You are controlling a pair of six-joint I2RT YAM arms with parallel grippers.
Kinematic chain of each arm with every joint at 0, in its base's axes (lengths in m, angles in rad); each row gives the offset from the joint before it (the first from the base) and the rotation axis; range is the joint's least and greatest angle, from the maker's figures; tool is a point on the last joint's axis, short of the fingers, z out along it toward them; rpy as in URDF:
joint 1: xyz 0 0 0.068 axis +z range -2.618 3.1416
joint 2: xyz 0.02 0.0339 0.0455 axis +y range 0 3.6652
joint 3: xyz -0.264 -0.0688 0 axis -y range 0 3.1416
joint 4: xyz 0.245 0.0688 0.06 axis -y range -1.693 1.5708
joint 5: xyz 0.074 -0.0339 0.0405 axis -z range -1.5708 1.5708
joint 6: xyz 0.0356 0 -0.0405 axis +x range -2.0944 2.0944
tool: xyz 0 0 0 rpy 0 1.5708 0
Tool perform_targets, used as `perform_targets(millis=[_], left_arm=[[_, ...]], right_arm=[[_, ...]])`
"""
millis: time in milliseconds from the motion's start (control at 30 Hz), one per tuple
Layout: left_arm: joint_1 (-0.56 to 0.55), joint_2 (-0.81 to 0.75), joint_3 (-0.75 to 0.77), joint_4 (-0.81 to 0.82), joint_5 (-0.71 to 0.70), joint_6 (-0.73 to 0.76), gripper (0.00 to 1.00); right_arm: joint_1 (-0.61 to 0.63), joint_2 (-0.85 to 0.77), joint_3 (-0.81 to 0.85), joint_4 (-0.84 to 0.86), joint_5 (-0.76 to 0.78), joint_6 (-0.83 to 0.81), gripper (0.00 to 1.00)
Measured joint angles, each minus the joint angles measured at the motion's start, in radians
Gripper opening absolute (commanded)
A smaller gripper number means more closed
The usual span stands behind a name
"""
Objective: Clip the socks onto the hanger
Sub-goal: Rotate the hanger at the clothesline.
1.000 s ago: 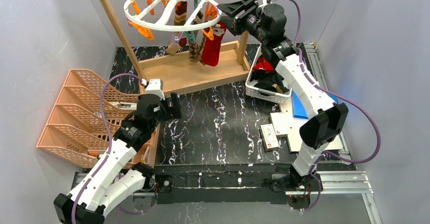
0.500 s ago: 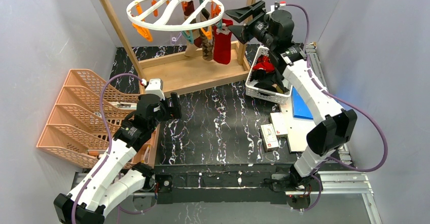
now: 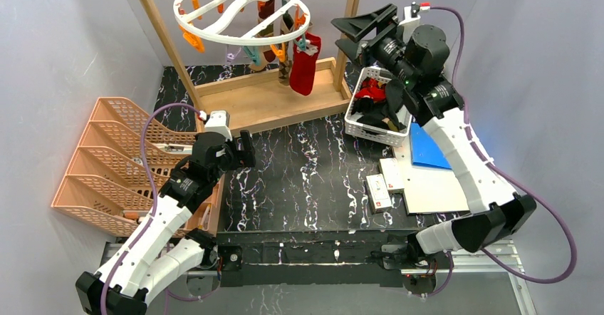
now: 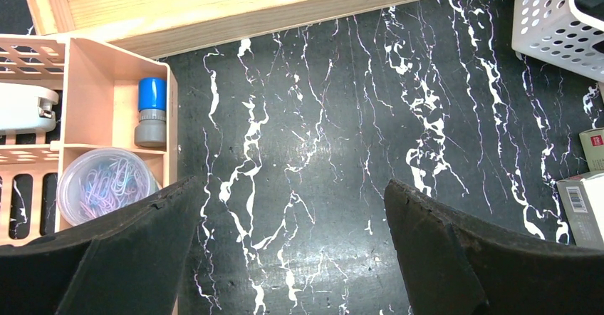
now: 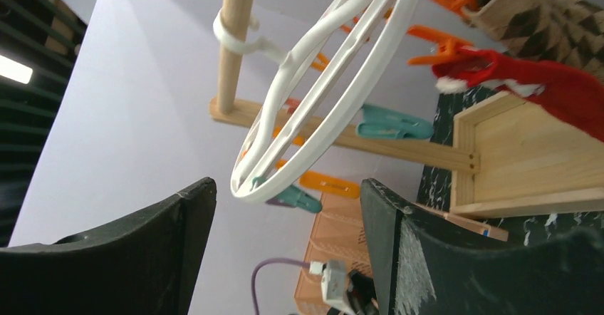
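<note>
The white round hanger (image 3: 178, 16) hangs from the wooden frame, with orange and teal clips under it. A red sock (image 3: 305, 62) and an argyle sock (image 3: 285, 71) hang clipped at its right side. More red and black socks (image 3: 370, 95) lie in the white basket. My right gripper (image 3: 336, 33) is open and empty, just right of the ring and apart from it. In the right wrist view the gripper (image 5: 285, 194) faces the hanger (image 5: 335, 115), the red sock (image 5: 555, 87) and the argyle sock (image 5: 541, 16). My left gripper (image 3: 242, 151) is open and empty over the black mat (image 4: 292, 201).
The wooden frame (image 3: 263, 108) stands at the back. The white lattice basket (image 3: 360, 128) sits right of it. An orange tiered rack (image 3: 107, 165) is at the left, with a desk organiser (image 4: 114, 101). Small boxes (image 3: 377, 190) and white and blue boards (image 3: 427, 179) lie at the right.
My right gripper has drawn back to the right, away from the hanger. The ring has swung and turned, and the hanging socks have shifted. The left arm has not moved.
</note>
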State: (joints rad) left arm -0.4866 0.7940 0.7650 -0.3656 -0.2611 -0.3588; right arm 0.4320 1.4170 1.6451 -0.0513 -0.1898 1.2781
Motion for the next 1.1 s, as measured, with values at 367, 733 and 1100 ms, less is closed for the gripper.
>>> perform_targets(millis=[367, 733, 1100], left_arm=[[0.0, 0.014, -0.004, 0.005, 0.008, 0.0, 0.98], [0.0, 0.017, -0.004, 0.007, 0.011, 0.0, 0.99], [0.0, 0.016, -0.005, 0.007, 0.011, 0.0, 0.98]], right_arm=[[0.318, -0.012, -0.007, 0.031, 0.04, 0.042, 0.83], [0.438, 0.151, 0.082, 0.086, 0.177, 0.08, 0.81], [0.443, 0.292, 0.28, 0.105, 0.285, 0.089, 0.64]])
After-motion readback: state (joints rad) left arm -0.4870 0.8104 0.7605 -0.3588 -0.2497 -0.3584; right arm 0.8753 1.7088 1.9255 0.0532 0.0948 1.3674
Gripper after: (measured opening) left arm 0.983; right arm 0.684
